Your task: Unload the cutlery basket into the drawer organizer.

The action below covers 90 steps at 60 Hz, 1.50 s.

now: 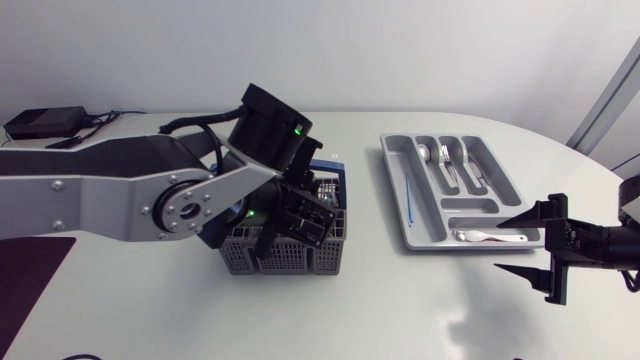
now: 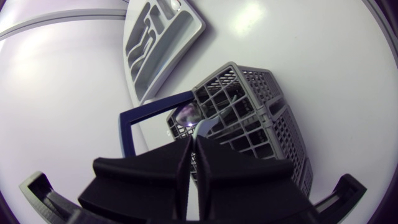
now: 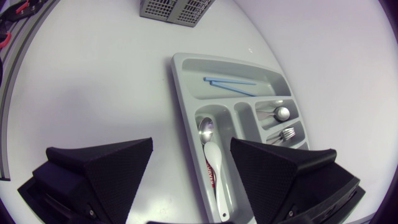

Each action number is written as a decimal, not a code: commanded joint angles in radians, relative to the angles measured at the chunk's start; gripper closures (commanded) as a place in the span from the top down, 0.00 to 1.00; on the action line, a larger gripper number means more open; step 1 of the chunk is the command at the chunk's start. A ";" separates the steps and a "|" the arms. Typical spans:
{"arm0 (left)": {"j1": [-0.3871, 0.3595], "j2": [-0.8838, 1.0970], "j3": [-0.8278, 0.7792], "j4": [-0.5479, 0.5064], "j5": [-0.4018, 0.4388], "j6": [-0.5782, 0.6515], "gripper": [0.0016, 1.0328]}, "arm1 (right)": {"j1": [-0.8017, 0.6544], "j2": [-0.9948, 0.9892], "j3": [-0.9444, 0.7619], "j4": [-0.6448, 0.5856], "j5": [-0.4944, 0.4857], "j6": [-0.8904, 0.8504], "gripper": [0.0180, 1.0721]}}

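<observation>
**Much of the basket is out of sight**

From above, the left arm (image 1: pixel 150 190) and the left gripper (image 1: pixel 297 222) cover most of the cutlery basket (image 1: pixel 235 255). Only its near wall and one corner show, and what lies inside cannot be made out. In the left wrist view the gripper blocks the basket's near side. A shiny piece (image 2: pixel 186 115) by the blue handle (image 2: pixel 155 104) is too blurred to name. The drawer organizer (image 2: pixel 186 31) is cut off there, its contents too small to tell. The right arm (image 1: pixel 610 245) runs off the side of the head view. In the right wrist view only a strip of the basket shows, and the right gripper (image 3: pixel 191 146) hides one end of the organizer.
</observation>
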 commanded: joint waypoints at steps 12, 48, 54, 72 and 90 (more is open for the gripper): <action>-0.017 -0.069 -0.030 -0.001 -0.038 0.019 0.03 | 0.007 -0.046 -0.049 -0.014 -0.013 -0.017 0.86; -0.061 -0.291 -0.046 -0.109 -0.101 0.010 0.03 | 0.033 -0.242 -0.099 -0.054 -0.069 0.079 0.86; -0.080 -0.342 -0.060 -0.110 -0.129 0.004 0.03 | 0.050 -0.305 -0.115 -0.042 -0.088 0.141 0.87; -0.158 -0.416 0.012 -0.161 -0.181 -0.180 0.03 | 0.162 -0.524 -0.161 0.087 -0.115 0.516 0.89; -0.221 -0.161 0.224 -0.169 -0.175 -0.662 0.03 | 0.402 -0.732 -0.245 0.326 0.044 0.958 0.88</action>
